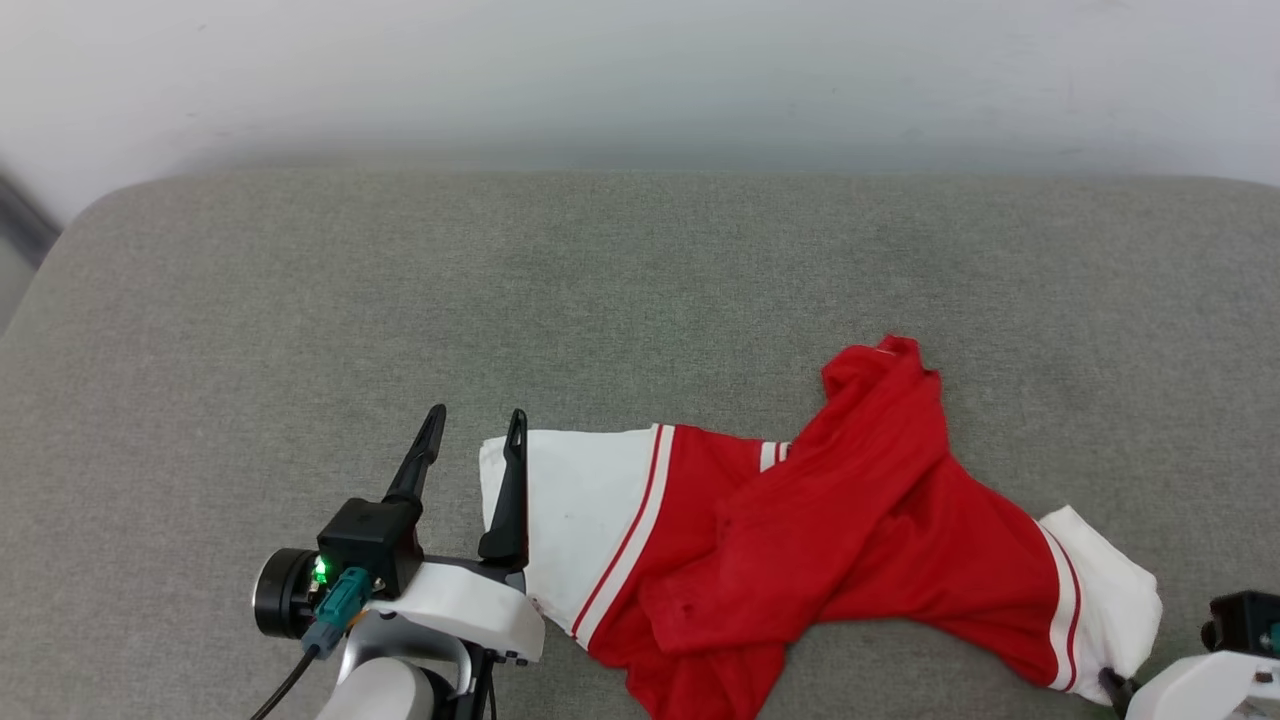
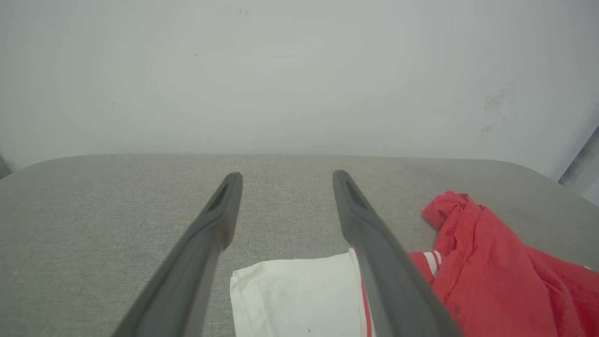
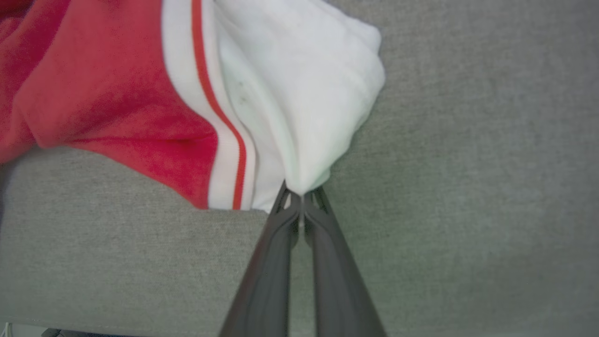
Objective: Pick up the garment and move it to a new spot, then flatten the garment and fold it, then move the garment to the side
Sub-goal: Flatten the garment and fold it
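While the left claw [image 1: 475, 440] stood wide at lower left, the right claw [image 3: 302, 197] gripped a white sleeve of the garment [image 1: 850, 520].

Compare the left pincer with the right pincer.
The left pincer stands open, fingers spread wide; the right pincer is shut, fingertips together. The left pincer grips nothing, hanging at the edge of one white sleeve of the red jersey; the right pincer pinches the corner of the other white sleeve. Both have long dark fingers but only the right pincer sits low over the grey cushion.
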